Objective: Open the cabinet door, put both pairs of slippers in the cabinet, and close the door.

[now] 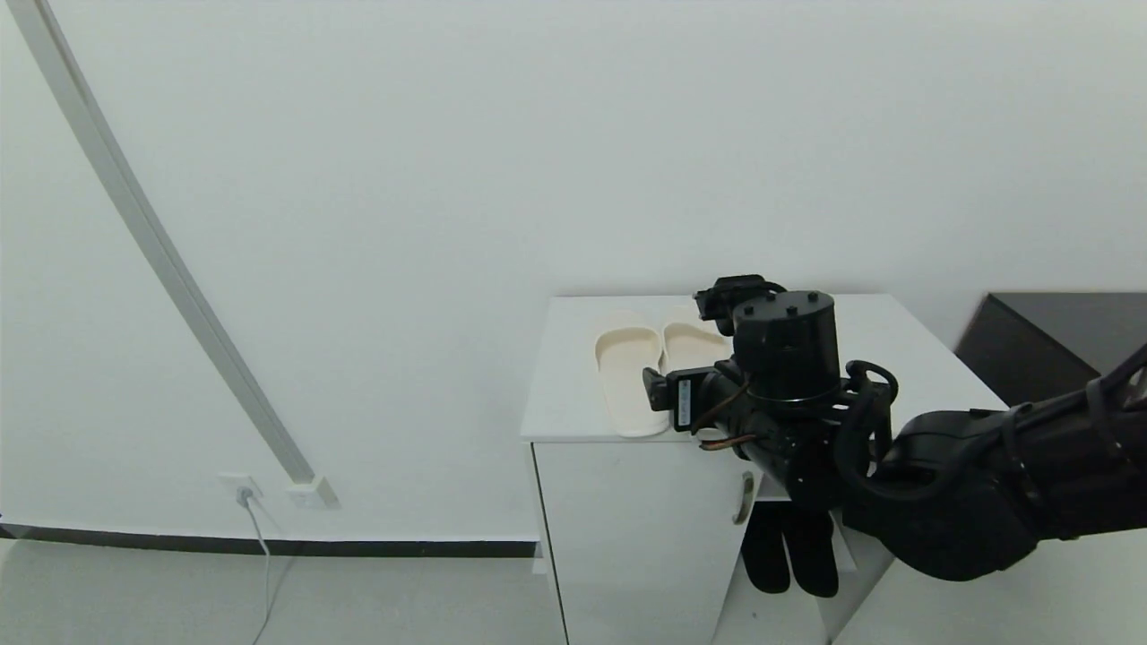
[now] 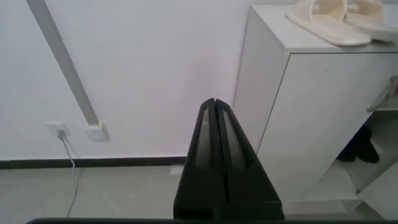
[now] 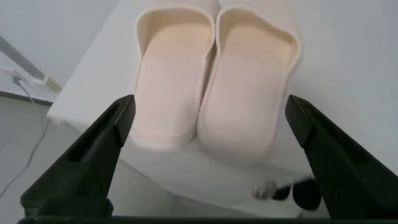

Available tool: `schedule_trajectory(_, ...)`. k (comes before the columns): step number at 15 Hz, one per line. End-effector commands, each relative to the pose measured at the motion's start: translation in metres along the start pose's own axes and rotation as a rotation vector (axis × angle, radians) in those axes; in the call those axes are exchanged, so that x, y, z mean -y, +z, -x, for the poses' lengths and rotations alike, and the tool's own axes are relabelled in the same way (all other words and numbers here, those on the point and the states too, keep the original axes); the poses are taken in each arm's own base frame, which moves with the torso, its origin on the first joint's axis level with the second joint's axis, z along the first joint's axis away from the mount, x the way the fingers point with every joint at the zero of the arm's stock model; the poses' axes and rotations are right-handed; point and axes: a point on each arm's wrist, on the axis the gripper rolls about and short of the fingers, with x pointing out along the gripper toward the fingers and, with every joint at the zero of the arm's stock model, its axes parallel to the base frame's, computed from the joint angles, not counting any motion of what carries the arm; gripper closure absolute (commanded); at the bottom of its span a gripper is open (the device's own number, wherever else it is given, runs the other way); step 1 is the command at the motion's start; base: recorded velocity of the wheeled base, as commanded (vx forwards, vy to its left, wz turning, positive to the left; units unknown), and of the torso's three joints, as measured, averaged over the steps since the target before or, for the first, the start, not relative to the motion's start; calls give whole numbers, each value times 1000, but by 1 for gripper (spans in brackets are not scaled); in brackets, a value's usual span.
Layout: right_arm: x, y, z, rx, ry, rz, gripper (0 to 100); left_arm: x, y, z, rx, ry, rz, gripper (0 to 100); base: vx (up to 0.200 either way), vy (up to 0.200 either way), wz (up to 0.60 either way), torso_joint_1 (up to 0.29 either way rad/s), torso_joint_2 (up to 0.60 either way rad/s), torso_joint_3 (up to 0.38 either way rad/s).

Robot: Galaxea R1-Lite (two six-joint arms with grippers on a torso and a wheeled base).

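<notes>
Head view: a white rectangular cabinet (image 1: 573, 394) stands against the white wall. A pair of cream, moulded open-toe slippers (image 1: 645, 358) lies side by side on its top, heels toward the front edge. The left door (image 1: 636, 537) is closed, with a curved metal handle (image 1: 744, 497) at its inner edge. The compartment beside it is open, and a pair of black slippers (image 1: 789, 551) rests inside on the bottom shelf, toes inward. The black right arm comes in from the right, over the cabinet top and just above the cream pair.

In the right wrist view the right gripper (image 3: 209, 106) is spread wide. Its two black fingers (image 3: 93, 162) flank the cream slippers (image 3: 211, 81) on either side (whether they touch the pair cannot be told).

In the left wrist view the left gripper (image 2: 214, 109) is pressed together with nothing between its fingers. It is held well apart from the cabinet (image 2: 273, 93), out to its left.

A white wall socket with a grey cable (image 1: 242, 491) sits low on the wall, at the foot of a slanting grey conduit strip (image 1: 161, 251). A dark tabletop (image 1: 1057, 340) stands to the right of the cabinet.
</notes>
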Motion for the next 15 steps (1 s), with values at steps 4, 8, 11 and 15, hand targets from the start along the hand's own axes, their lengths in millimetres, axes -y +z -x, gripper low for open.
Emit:
schedule_trajectory(4,-14,-16,-29,-24,-4,16,0,0,0,0,-1,3,1,100,0,0,0,0,0,0)
schedule_trajectory(8,-18,-22,-43,-27,-14,15,0,0,0,0,-1,3,1,100,0,0,0,0,0,0)
schedule_trajectory(11,-13,-32,-69,-11,-46,-2,0,0,0,0,-1,3,1,100,0,0,0,0,0,0)
schedule_trajectory(15,-11,-35,-93,18,-69,-17,0,0,0,0,-1,5,0,100,0,0,0,0,0,0)
